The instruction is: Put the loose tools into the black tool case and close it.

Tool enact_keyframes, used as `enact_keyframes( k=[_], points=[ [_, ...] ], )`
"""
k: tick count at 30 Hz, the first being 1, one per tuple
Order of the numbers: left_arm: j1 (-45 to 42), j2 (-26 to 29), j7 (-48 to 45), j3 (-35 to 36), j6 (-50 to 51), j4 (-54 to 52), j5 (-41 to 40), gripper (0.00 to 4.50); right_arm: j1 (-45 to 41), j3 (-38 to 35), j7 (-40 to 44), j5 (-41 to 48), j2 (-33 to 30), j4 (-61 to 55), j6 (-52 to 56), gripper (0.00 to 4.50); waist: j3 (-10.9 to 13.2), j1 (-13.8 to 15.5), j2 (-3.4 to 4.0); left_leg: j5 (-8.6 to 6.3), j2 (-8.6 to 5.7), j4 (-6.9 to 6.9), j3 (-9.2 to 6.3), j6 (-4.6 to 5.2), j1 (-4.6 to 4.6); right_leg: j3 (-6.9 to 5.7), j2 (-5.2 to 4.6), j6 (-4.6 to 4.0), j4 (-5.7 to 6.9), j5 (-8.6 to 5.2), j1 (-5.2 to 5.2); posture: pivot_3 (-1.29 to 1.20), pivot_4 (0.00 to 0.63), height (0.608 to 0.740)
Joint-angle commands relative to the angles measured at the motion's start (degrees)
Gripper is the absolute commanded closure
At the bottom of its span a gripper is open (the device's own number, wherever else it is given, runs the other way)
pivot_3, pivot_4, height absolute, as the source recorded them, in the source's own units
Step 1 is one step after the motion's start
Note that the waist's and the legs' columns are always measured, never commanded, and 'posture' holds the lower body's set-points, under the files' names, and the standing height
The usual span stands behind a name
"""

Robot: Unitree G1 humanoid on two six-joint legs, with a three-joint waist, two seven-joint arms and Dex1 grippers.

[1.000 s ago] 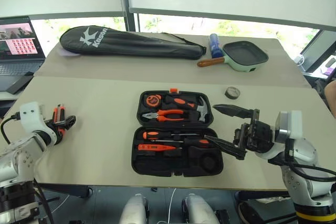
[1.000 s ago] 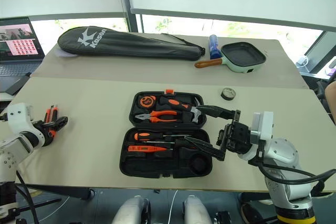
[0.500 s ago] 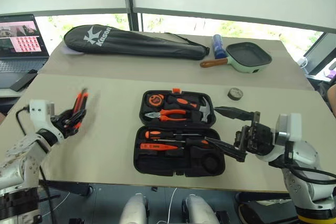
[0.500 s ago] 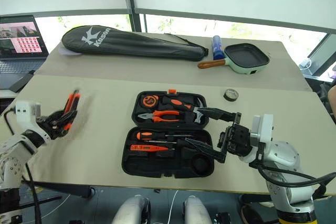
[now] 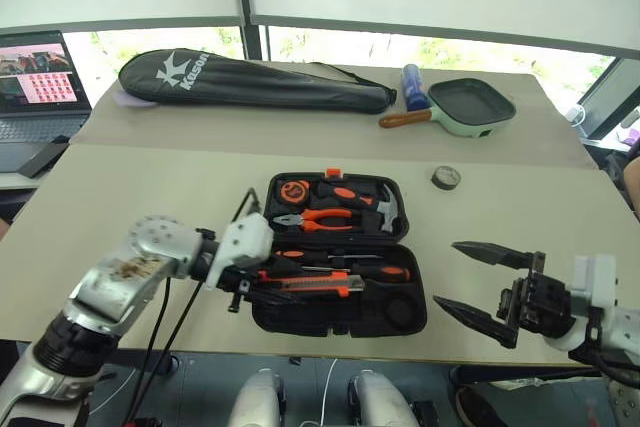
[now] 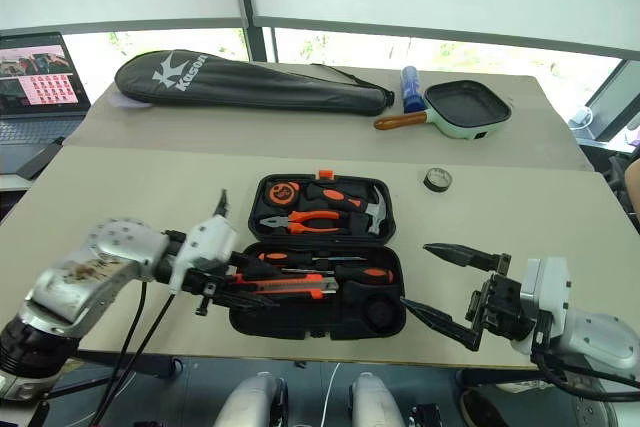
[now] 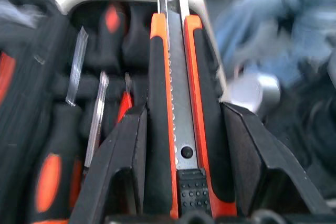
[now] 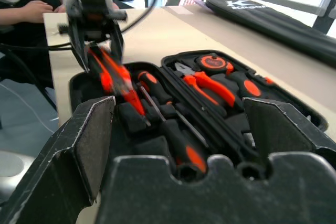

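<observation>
A beige table (image 5: pixel 150 187) is carrying an open black tool case (image 5: pixel 338 250) near its front edge, a small tape roll (image 5: pixel 446 178) just beyond, and a racket bag (image 5: pixel 250 81), blue bottle (image 5: pixel 411 85) and green pan (image 5: pixel 470 106) at the back.

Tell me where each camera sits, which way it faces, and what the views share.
Left eye and right eye views: on the head, looking forward and down at the table with the open black tool case; both arms show.
Left wrist view: on the left wrist, looking along the left tool, which grips the utility knife over the case.
Right wrist view: on the right wrist, looking across the case from its right end; the open right tool frames it.
Shared: the case, the knife, and the left tool, also seen from the right wrist.
</observation>
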Motion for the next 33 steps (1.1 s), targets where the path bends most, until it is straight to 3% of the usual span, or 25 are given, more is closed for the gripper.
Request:
enact_keyframes(
  k=[1, 14, 19, 21, 26, 32, 33],
  points=[
    [-0.72, -1.25, 3.75, -2.43, 3.15, -3.91, 2.66, 2.83, 3.28, -3.14, -0.31, 2.4, 0.36, -3.76, -0.28, 0.0, 0.0, 0.11, 0.0, 0.0, -0.01, 0.02, -0.01, 0.0, -0.03, -0.01, -0.01, 0.01, -0.01, 0.0, 0.0, 0.0, 0.15, 0.74],
    [-2.48, -3.67, 4.42, -9.73, 0.44, -1.51, 10.4, 2.83, 7.92, -4.85, 0.79, 3.6, 0.67, -4.98, -1.22, 0.0, -0.01, 0.91, 0.01, 0.0, -0.03, 0.22, -0.06, 0.01, 0.02, -0.02, -0.04, 0.05, 0.01, -0.02, 0.14, 0.0, 0.15, 0.74],
    [-1.42, -3.94, 4.22, -8.73, 4.89, -2.14, 7.45, 2.83, 7.47, -3.93, 0.95, 3.03, 1.35, -4.58, -1.49, 0.0, -0.01, 1.01, 0.01, 0.0, -0.02, 0.22, -0.07, 0.01, 0.21, -0.04, -0.04, 0.06, 0.0, -0.03, 0.36, 0.0, 0.15, 0.74],
    [-1.08, -5.18, 5.3, -7.02, 5.52, -1.74, 6.11, 1.83, 7.05, -3.51, 1.05, 2.78, 1.58, -4.28, -1.45, 0.0, -0.02, 0.98, 0.03, 0.0, -0.01, 0.22, -0.07, 0.01, 0.28, -0.05, -0.04, 0.07, -0.01, -0.04, 0.44, 0.0, 0.15, 0.74],
    [-0.54, -9.53, 7.55, -1.74, 0.3, 0.19, 3.62, 0.24, 5.78, -2.4, 0.8, 2.49, 1.87, -3.83, -1.02, 0.0, -0.05, 1.37, 0.1, 0.01, -0.07, 0.27, -0.14, 0.03, 0.35, -0.08, -0.12, 0.12, -0.04, -0.07, 0.58, 0.0, 0.15, 0.74],
    [0.29, -11.37, 5.85, 4.53, -4.11, 3.17, -0.23, 0.24, 3.36, -1.03, -0.83, 2.69, 1.67, -3.51, 0.05, 0.0, -0.05, 0.92, 0.12, 0.03, -0.02, 0.51, -0.33, 0.09, 0.25, -0.12, -0.11, 0.14, -0.02, -0.05, 0.58, 0.0, 0.15, 0.74],
    [0.23, -11.07, 4.7, 5.41, -5.23, 4.61, -0.62, 0.49, 2.93, -1.04, -1.11, 2.66, 1.63, -3.32, 0.15, 0.0, -0.04, 0.87, 0.13, 0.03, -0.02, 0.51, -0.33, 0.09, 0.25, -0.12, -0.09, 0.13, -0.02, -0.05, 0.58, 0.0, 0.15, 0.74]
  ],
)
